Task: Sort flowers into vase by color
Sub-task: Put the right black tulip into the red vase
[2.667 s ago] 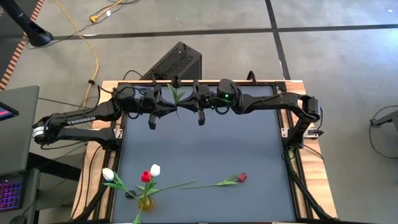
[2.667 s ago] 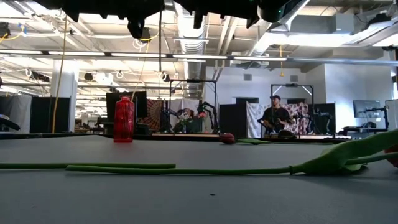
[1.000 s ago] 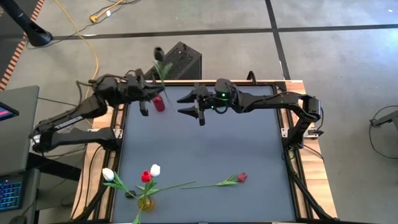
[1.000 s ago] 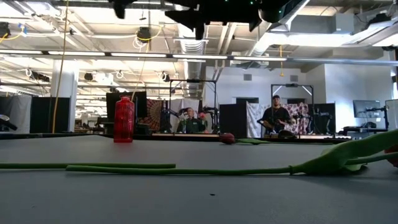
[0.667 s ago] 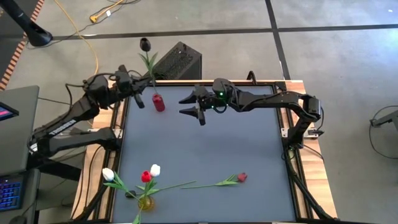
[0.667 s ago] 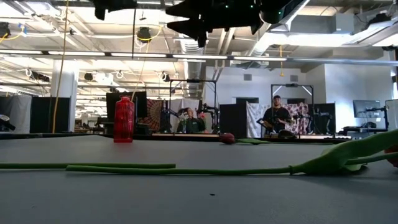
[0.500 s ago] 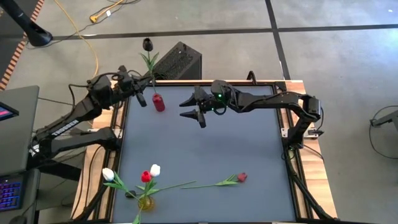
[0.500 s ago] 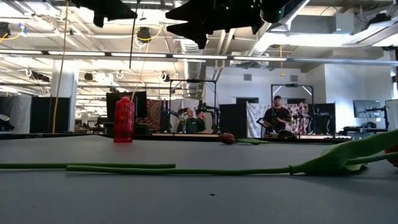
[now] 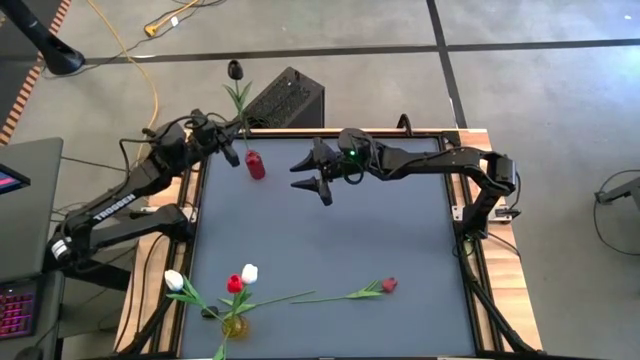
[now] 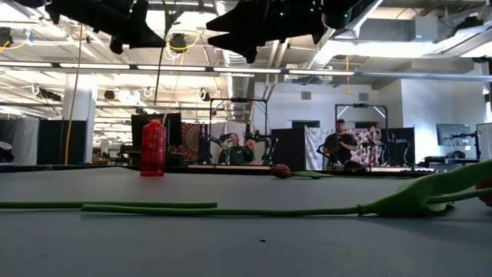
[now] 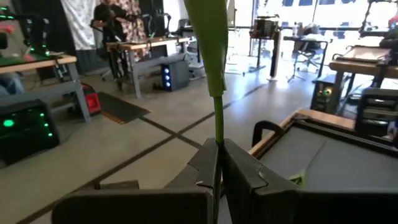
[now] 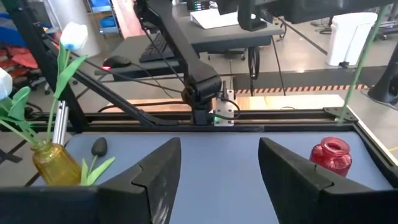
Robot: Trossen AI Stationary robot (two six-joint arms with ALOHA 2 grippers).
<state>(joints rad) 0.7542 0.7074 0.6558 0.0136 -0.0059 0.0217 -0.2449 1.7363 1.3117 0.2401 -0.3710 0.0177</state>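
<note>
Pinching the dark-headed artificial tulip's thin green stem (image 9: 240,115) above the small red vase (image 9: 255,165) at eleven o'clock, the left gripper (image 9: 228,152) risks missing its narrow mouth; the right gripper (image 9: 317,175) hovers spread nearby.

The dark table (image 9: 330,230) carries a red vase (image 9: 255,165) at 11 o'clock. A yellow vase (image 9: 235,325) stands at 7 o'clock, and a red tulip (image 9: 365,292) lies flat toward 5 o'clock.

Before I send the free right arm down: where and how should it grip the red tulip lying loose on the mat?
Take the red tulip by its bare green stem, between the leaves and the free end, coming straight down with the right gripper, fingers across the stem. It lies flat and thin; the head looks soft.
</note>
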